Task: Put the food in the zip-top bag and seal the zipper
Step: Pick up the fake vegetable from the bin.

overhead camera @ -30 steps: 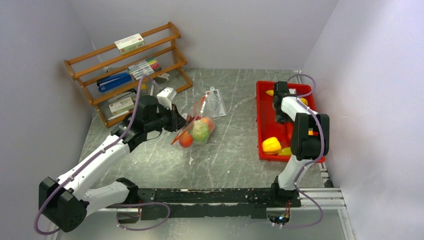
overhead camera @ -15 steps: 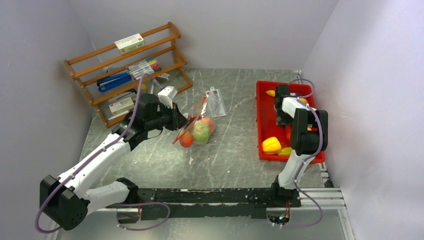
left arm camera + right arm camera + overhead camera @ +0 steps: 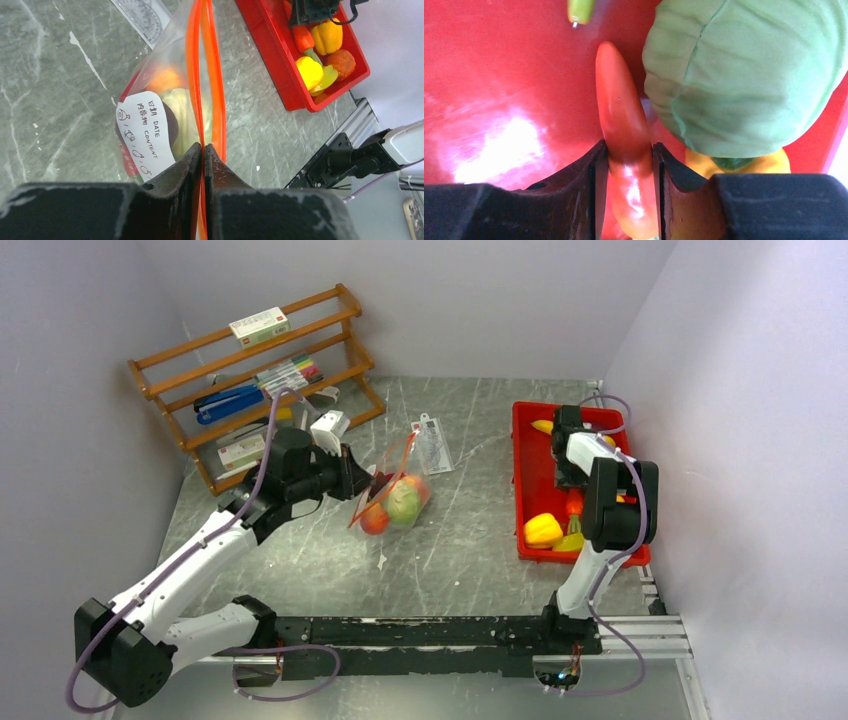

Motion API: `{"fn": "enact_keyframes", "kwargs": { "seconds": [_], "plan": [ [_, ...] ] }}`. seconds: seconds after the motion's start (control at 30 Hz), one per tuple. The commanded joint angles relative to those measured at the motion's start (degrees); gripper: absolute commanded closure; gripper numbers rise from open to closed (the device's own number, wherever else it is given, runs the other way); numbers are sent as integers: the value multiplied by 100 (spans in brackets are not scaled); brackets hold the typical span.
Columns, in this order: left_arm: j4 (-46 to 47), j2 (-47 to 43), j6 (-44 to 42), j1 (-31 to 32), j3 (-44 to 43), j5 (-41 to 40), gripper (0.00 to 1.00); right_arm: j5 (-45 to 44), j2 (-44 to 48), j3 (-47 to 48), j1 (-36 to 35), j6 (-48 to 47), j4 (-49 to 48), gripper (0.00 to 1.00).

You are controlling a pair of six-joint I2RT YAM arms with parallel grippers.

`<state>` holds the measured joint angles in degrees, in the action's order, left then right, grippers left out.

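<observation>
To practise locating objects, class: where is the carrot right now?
In the right wrist view, the carrot is clamped in the right pincer, within the red tray, beside the green ball.

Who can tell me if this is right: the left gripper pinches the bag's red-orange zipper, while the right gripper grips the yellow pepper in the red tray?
One slip: the right gripper grips the carrot, not the yellow pepper, as the right wrist view shows. The left gripper does pinch the zipper.
</observation>
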<state>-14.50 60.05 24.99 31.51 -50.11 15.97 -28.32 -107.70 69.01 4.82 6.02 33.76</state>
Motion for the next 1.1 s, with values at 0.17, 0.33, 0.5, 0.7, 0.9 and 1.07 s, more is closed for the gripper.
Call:
{"fn": "enact_keyframes", "kwargs": {
  "seconds": [0.17,0.33,0.5,0.7,0.9,1.07],
  "plan": [
    [351,-277,58,-35,-238,-325,93,665,837,93,-131,294,3,83],
    [437,-294,84,-31,-273,-296,93,953,1326,169,-225,488,-115,85],
    [550,-303,160,-31,-240,-255,93,990,1735,478,-433,714,3,87],
    [710,-305,258,-35,-190,-161,93,1406,2398,540,-791,1012,-237,86],
    [831,-250,252,-31,-219,-122,93,1732,3053,449,-1155,1429,-652,87],
    [891,-198,257,-35,-219,-119,93,2598,3677,-43,-1314,2070,-1538,86]
  ]
}}
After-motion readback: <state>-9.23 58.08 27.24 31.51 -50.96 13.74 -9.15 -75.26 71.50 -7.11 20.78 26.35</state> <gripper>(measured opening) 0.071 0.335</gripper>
